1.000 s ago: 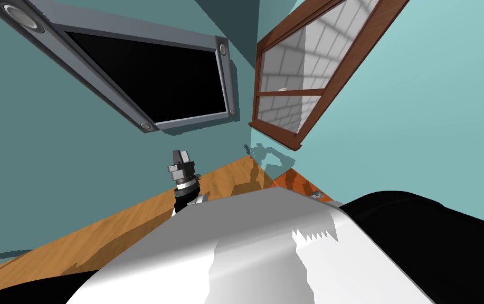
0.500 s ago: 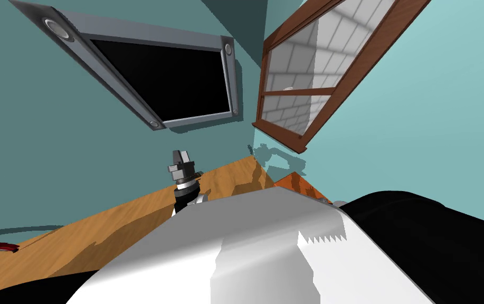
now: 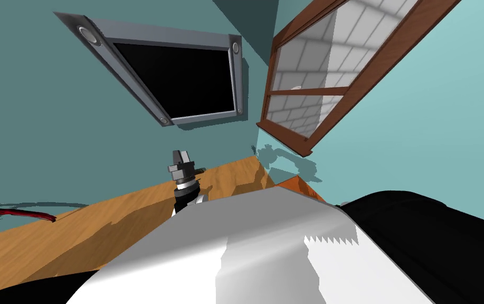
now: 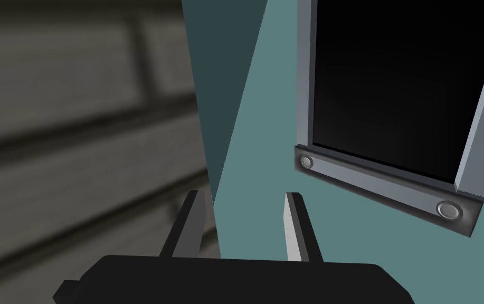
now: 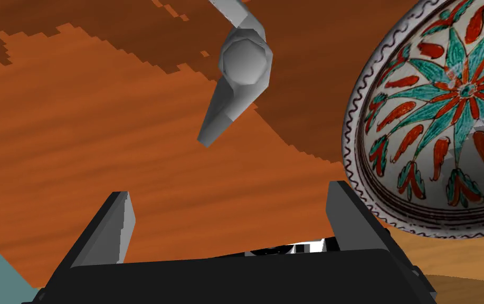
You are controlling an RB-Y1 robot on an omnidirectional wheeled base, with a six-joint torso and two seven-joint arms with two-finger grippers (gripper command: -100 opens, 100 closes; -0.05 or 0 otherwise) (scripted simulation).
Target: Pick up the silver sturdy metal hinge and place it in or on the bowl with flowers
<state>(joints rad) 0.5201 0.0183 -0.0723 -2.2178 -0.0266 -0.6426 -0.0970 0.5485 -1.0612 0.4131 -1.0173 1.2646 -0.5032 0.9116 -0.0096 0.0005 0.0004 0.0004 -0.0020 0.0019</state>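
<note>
Orange surface (image 5: 77, 132): hinge (image 5: 238, 74) apart from bowl (image 5: 436, 132)

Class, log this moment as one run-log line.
right claw: open, hinge ahead, untouched | hinge: on orange-brown surface, beside flowered bowl | left claw: open, empty
</note>
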